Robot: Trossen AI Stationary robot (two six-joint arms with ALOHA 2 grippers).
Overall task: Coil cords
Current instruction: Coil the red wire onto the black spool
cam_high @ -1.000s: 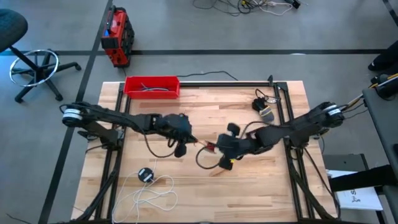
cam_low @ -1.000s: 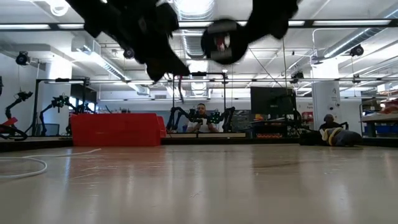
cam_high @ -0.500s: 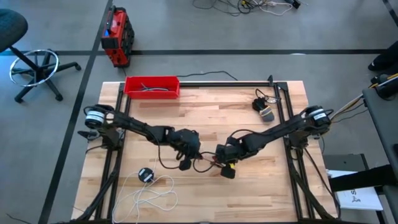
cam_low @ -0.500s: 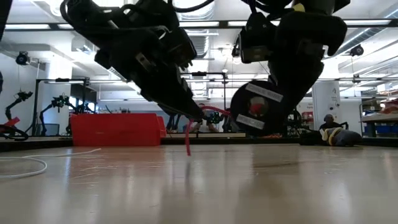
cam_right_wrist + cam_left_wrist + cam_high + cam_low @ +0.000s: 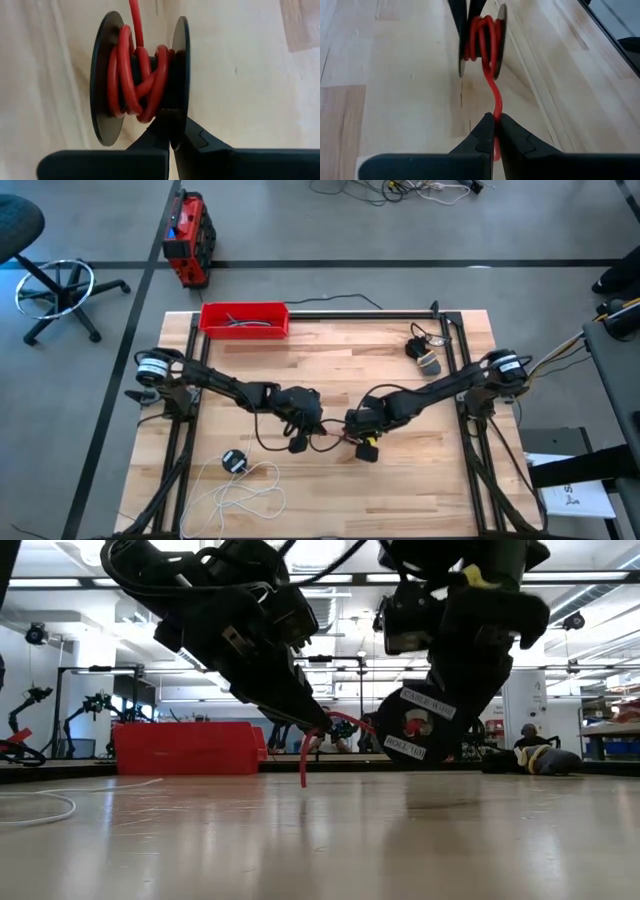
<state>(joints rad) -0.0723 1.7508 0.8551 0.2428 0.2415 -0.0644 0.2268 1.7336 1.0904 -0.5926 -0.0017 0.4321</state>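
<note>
While the red cord (image 5: 492, 95) is mostly wound on its black spool (image 5: 142, 80), a short free tail runs from the spool to the left pincer (image 5: 494, 131), which is closed on that tail. The right pincer (image 5: 170, 132) is clamped on one disc of the spool, holding it just above the middle of the counter (image 5: 400, 480), with the left pincer just beside it. To finish this wind well, I judge the tail should stay lightly taut and be led between the two discs, not over a rim, with the spool held steady so the turns do not slip off. The turns already cross one another, so the last wraps need care to sit snug.

The white cord (image 5: 250, 492) lies loose near the counter's front left, its black disc (image 5: 234, 461) beside it, not yet coiled. A red tray (image 5: 245, 319) sits at the far left corner.

A white label (image 5: 415, 725) on the spool's disc carries dark print, beginning 'CABLE'.
</note>
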